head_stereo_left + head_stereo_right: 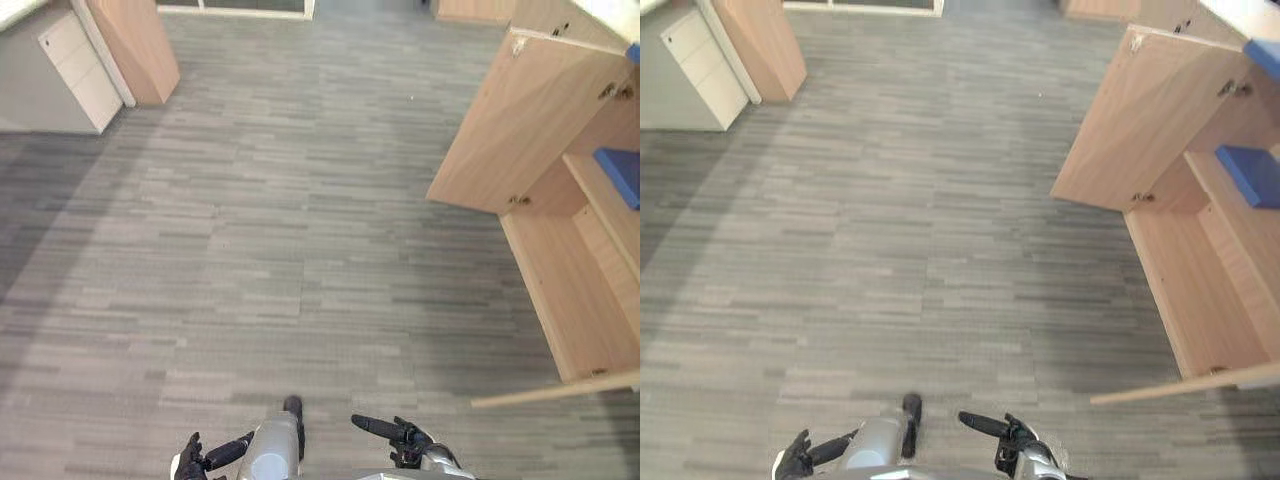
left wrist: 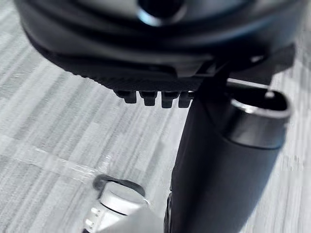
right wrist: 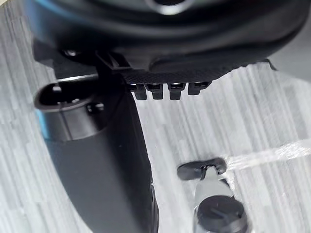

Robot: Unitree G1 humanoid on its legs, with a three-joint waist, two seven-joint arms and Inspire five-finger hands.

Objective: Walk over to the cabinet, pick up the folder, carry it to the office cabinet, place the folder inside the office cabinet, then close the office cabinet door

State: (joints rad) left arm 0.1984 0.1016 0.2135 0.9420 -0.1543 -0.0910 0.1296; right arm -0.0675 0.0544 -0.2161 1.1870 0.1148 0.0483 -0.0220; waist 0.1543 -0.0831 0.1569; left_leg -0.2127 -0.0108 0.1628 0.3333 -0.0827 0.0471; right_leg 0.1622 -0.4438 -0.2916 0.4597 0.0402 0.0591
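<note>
Folder (image 1: 622, 172): blue, flat on a shelf inside the open wooden cabinet (image 1: 520, 120), at the right of the grey floor (image 1: 300, 200). Left robot hand (image 1: 200, 458), right robot hand (image 1: 395, 432): low, fingers relaxed, holding nothing

One office cabinet (image 1: 572, 290) stands open, and it has two doors: a far door (image 1: 520, 120) swung wide and a near door (image 1: 555, 390) seen edge-on. Inside it there is one shelf (image 1: 600, 200). Two blue things show in it: one blue folder (image 1: 622, 175) lying on that shelf, and one blue item (image 1: 633, 50) higher up, too cut off to identify. Three other pieces of furniture stand apart from the office cabinet: one wooden unit (image 1: 470, 8) just past its far door, and well across from it one wooden cabinet (image 1: 135, 45) with one pale drawer unit (image 1: 75, 65) beside that. Two hands show on the near side of the office cabinet: the left hand (image 1: 190, 462) and the right hand (image 1: 410, 438).
</note>
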